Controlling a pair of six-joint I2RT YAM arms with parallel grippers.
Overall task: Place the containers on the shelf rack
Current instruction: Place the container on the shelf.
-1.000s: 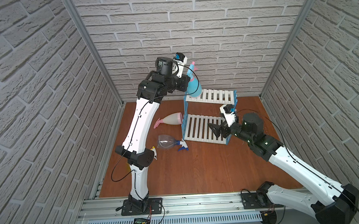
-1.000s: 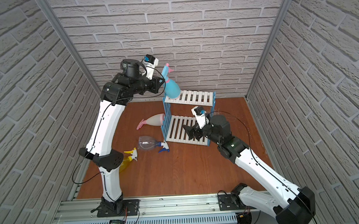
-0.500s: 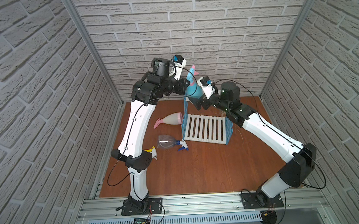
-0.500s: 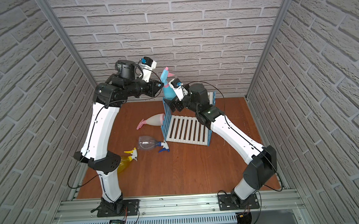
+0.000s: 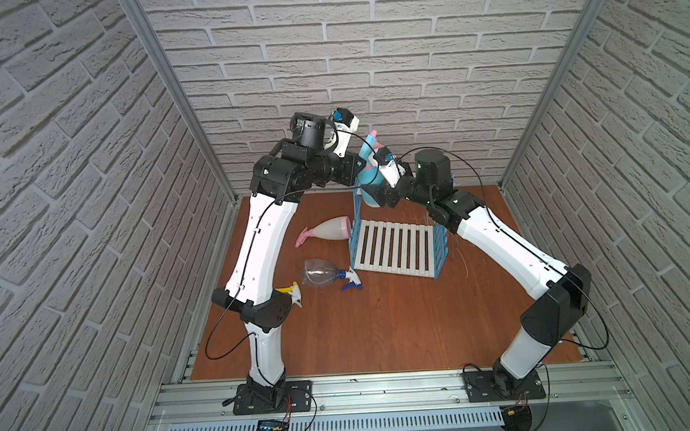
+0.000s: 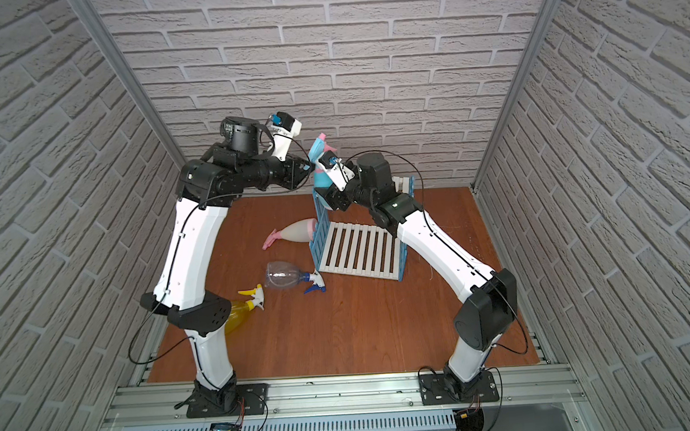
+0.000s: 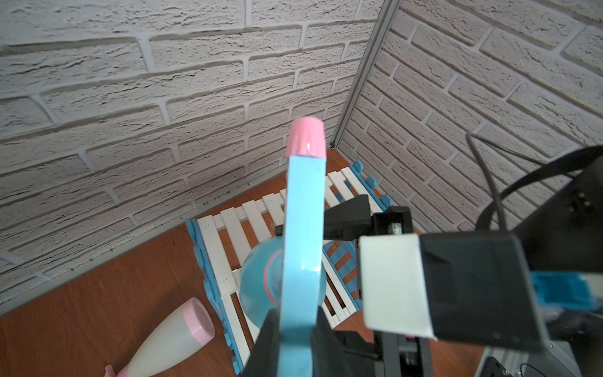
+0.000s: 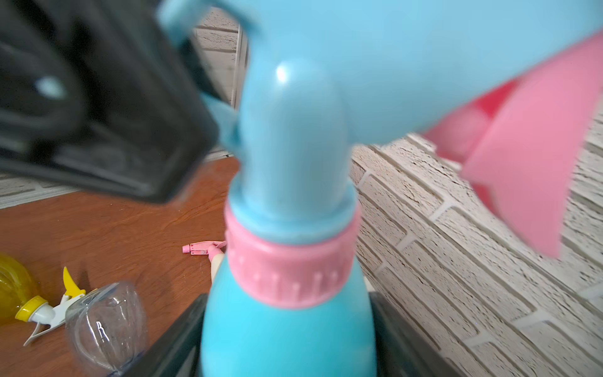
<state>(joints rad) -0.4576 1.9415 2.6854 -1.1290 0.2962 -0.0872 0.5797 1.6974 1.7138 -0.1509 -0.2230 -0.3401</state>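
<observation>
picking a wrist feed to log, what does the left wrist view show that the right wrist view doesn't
Only left wrist: the rack, with its white slats. Only right wrist: the yellow bottle and clear bottle lying on the wood. Both: the blue bottle up close, and part of the cream bottle.

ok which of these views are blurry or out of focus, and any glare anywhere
Right wrist view: the light-blue bottle fills the frame with its trigger head badly out of focus, while the brick wall behind is sharper. Left wrist view: the near spray head is fairly sharp and the wall crisp. Both top views: sharp and evenly lit, with small highlights on the clear bottle.
</observation>
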